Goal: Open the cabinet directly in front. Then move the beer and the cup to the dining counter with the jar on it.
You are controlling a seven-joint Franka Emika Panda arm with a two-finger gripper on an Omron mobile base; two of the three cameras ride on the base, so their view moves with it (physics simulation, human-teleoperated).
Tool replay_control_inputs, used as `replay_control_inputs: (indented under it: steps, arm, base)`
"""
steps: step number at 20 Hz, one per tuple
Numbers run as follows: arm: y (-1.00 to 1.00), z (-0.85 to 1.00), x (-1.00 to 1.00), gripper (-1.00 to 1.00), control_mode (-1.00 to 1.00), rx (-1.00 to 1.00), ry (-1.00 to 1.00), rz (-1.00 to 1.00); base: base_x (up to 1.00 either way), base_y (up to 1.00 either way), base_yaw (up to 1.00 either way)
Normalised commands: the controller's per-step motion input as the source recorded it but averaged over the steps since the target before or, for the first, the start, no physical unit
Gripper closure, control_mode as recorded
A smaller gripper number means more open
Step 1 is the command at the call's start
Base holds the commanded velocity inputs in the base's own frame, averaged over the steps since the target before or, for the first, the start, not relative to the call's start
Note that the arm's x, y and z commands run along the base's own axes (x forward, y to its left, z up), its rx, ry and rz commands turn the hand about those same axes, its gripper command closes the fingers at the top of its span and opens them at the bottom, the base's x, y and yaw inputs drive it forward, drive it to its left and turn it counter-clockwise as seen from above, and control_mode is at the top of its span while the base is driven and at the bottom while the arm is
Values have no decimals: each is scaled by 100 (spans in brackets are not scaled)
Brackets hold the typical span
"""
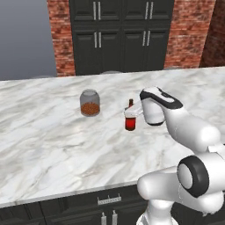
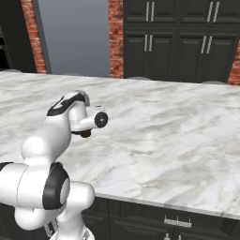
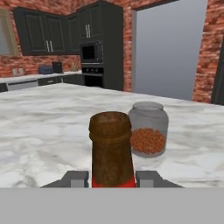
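my gripper (image 3: 112,179): closed on the beer (image 1: 130,117), fingers either side of its body
beer: held upright above the dining counter (image 1: 52,140)
jar (image 1: 89,103): on that slab, near the beer, apart

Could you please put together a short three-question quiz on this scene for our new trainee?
1. True or false: the bottle is held upright above the marble counter.
2. What sits on the counter nearest the bottle? A) a green cup B) a glass jar C) a plate
3. Fill in: in the hand view, the gripper has one of its fingers on each ____ of the bottle.

Key
1. True. Its base is off the marble and its neck points up.
2. B. The jar, with reddish-brown contents, stands apart from the bottle, to its left in the left base view.
3. Side. The fingers sit against the red label.
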Motion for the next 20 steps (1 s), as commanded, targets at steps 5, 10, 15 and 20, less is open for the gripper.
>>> replay_control_inputs:
  steps: [5, 10, 15, 20]
  arm:
    - [4, -18, 37, 100, -100, -1, 0, 0]
    - [3, -20, 42, 100, -100, 0, 0, 0]
    - [0, -20, 8, 100, -100, 0, -5, 0]
    - [0, -8, 1, 100, -100, 0, -5, 0]
  base:
    - [0, 0, 0]
    - [0, 0, 0]
    - [0, 0, 0]
    - [0, 0, 0]
